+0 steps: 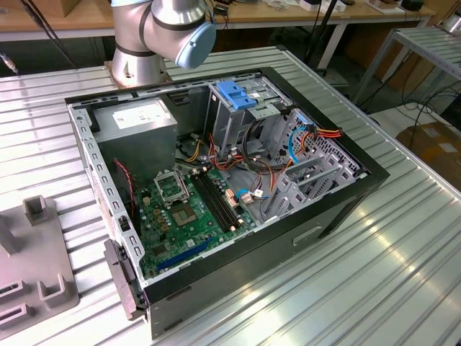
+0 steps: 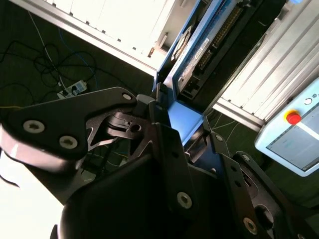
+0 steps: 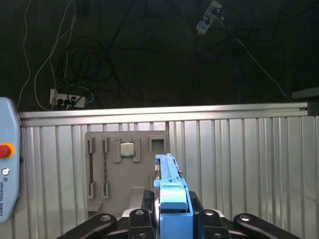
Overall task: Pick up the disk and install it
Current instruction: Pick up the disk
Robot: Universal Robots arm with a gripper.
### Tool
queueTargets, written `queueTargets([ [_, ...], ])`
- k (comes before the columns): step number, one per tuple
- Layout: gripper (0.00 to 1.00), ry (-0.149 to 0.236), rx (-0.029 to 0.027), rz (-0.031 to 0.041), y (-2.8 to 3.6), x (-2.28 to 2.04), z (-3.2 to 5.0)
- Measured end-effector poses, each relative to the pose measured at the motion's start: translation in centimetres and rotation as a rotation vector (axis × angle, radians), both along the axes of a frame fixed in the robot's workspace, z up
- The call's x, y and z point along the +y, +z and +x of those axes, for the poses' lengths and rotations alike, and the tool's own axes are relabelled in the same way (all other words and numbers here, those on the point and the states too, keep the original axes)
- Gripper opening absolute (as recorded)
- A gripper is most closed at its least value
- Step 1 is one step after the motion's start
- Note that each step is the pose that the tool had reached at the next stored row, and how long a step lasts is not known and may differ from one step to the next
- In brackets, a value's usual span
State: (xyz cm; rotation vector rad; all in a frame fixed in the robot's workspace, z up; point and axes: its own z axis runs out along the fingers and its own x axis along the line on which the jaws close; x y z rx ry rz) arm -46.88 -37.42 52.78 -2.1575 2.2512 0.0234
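The claw [image 3: 172, 219] is clamped on the disk [image 3: 168, 172], one finger on each broad face near its end. The disk hangs clear above the ribbed surface [image 3: 239, 159], edge-on in the first wrist view, with a grey tray [image 3: 119, 179] beyond it.

The disk is likely stiff and fairly heavy for its size, with smooth faces that could slip. Its blue bracket [image 3: 173, 199] is probably the softer part, so the flat metal faces look like the better hold.

The second wrist view adds the disk's [image 2: 197, 55] side, with a dark board and a row of pins that look fragile. The exterior view gives the open case [image 1: 216, 303] and the blue latch [image 1: 236, 94] atop its bay.
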Motion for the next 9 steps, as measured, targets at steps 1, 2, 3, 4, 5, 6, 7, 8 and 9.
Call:
queueTargets([
  [1,0.37,0.000,-0.0002,0.0001,-0.01,0.00,0.14],
  [2,0.37,0.000,-0.0002,0.0001,-0.01,0.00,0.32],
  [3,0.37,0.000,-0.0002,0.0001,-0.01,0.00,0.52],
  [4,0.37,0.000,-0.0002,0.0001,-0.01,0.00,0.64],
  [5,0.37,0.000,-0.0001,0.0001,-0.01,0.00,0.84],
  [6,0.37,0.000,-0.0002,0.0001,-0.01,0.00,0.95],
  [7,0.37,0.000,-0.0002,0.0001,-0.01,0.00,1.07],
  [8,0.37,0.000,-0.0001,0.0001,-0.01,-0.01,1.38],
  [9,0.37,0.000,-0.0001,0.0000,-0.01,-0.01,1.51],
])
